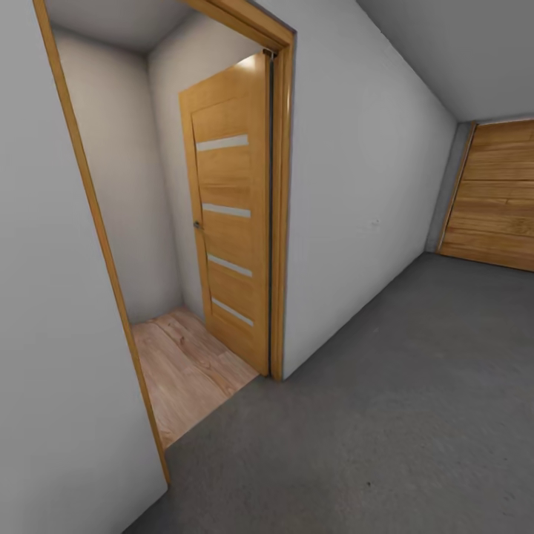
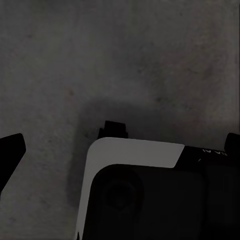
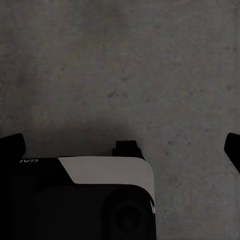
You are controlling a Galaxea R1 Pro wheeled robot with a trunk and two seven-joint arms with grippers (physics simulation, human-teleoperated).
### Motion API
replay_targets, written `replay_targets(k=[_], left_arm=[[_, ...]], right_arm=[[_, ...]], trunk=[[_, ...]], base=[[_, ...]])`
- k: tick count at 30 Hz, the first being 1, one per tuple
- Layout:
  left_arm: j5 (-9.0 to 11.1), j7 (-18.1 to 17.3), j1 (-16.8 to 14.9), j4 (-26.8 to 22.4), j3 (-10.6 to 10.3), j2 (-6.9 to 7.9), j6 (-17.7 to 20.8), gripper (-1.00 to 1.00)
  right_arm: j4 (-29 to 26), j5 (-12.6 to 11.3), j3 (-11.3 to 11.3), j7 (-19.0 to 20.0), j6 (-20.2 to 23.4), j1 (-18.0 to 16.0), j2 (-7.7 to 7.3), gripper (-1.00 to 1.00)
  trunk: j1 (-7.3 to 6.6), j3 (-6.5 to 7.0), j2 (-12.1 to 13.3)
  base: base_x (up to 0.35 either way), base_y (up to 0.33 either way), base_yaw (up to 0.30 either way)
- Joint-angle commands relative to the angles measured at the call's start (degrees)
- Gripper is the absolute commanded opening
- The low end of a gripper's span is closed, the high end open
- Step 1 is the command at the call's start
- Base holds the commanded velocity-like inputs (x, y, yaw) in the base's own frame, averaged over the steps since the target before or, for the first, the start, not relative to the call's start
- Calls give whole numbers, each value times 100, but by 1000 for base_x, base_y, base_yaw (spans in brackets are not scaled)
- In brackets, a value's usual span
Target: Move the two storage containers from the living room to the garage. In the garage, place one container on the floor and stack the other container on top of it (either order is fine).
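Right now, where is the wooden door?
In the head view, the wooden door stands open at centre-left, inside the doorway, above the wood-plank floor.

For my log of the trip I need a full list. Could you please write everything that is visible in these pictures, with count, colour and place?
Inner door: one, light brown wood with four pale strips, standing open inside the doorway at the head view's left.
Door frame: one, light brown wood, around that doorway.
Wood-plank floor: one patch, light brown, beyond the doorway.
Walls: pale grey, around the doorway and along to the right.
Garage door: one, horizontal wood planks, far right.
Concrete floor: dark grey, rough, in the foreground.
Left gripper: black fingers wide apart, above the grey floor.
Right gripper: the same.
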Motion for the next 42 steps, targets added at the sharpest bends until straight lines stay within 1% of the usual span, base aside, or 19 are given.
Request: replay_targets(k=[1, 12, 26, 34, 42], left_arm=[[52, -24, -3, -1, -11, 2, 11, 100], [52, -24, -3, -1, -12, 2, 11, 100], [52, -23, -3, -1, -12, 2, 11, 100], [52, -20, -3, -1, -12, 2, 11, 100], [52, -22, -3, -1, -12, 2, 11, 100]], right_arm=[[17, -46, 46, -5, -28, -8, 5, 100], [11, -73, 41, -7, -28, -11, 5, 100], [11, -90, 37, -7, -28, -8, 2, 100], [10, -32, 39, -7, -33, -7, -3, 100], [9, -78, 37, -7, -29, -7, -4, 100]], trunk=[[3, -7, -3], [3, -7, -3], [3, -7, -3], [3, -41, -3], [3, -51, -3]], base=[[318, 0, 0], [320, 0, -14], [321, 0, -215], [321, 0, -14], [321, 0, 0]])
